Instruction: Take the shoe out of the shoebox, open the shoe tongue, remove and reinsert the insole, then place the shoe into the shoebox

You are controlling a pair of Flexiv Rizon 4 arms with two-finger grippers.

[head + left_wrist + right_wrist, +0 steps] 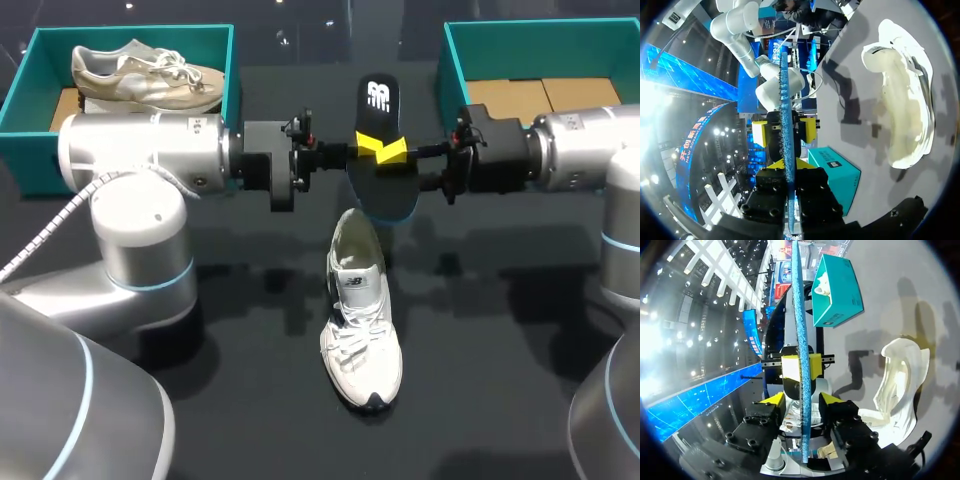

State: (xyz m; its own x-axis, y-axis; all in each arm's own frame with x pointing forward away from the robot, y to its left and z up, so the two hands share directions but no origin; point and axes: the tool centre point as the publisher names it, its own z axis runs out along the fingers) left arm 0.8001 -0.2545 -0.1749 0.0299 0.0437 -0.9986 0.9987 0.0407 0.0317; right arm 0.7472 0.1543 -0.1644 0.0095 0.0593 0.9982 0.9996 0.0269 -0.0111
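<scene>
A black insole (378,105) with a blue underside hangs on edge above the table, between my two grippers. My left gripper (365,150) is shut on the insole (785,100), its yellow tips pressed flat against both faces. My right gripper (395,150) faces it from the other side. In the right wrist view its fingers (832,399) straddle the insole (799,315) with a gap on each side, so it is open. The white shoe (360,320) lies on the table below the insole, toe toward the front edge.
A teal shoebox (30,80) at the back left holds a second, beige shoe (145,75). Another teal shoebox (455,60), with a cardboard bottom, stands at the back right. Dark bare table surrounds the white shoe.
</scene>
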